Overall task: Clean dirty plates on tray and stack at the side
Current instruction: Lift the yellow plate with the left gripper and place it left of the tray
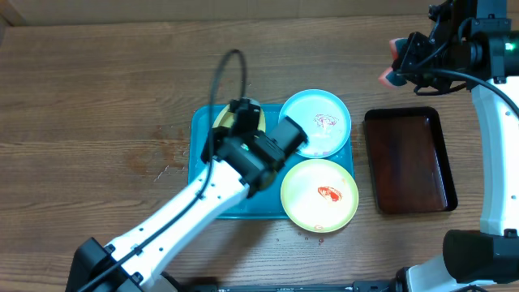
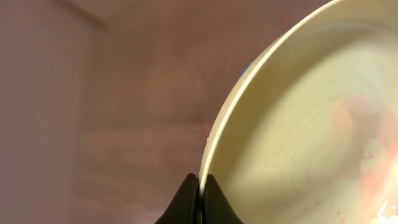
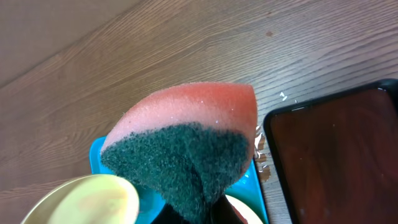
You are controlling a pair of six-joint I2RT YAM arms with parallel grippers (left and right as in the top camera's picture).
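Left claw (image 2: 199,198): clamped on yellow-green plate (image 2: 298,124) rim, at tray (image 1: 198,138) left end.
Right claw (image 1: 399,63): gripping sponge (image 3: 186,137), beyond tray's right end.

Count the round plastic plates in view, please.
3. A light-blue-rimmed round plastic plate at the turquoise rectangular tray's back right; a yellow-green-rimmed one front right; another yellow-green one back left, mostly hidden beneath the left arm.

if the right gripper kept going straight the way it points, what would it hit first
Probably the turquoise tray near its corner, with the held sponge touching first. The sponge hides the exact line, so depth is unclear.
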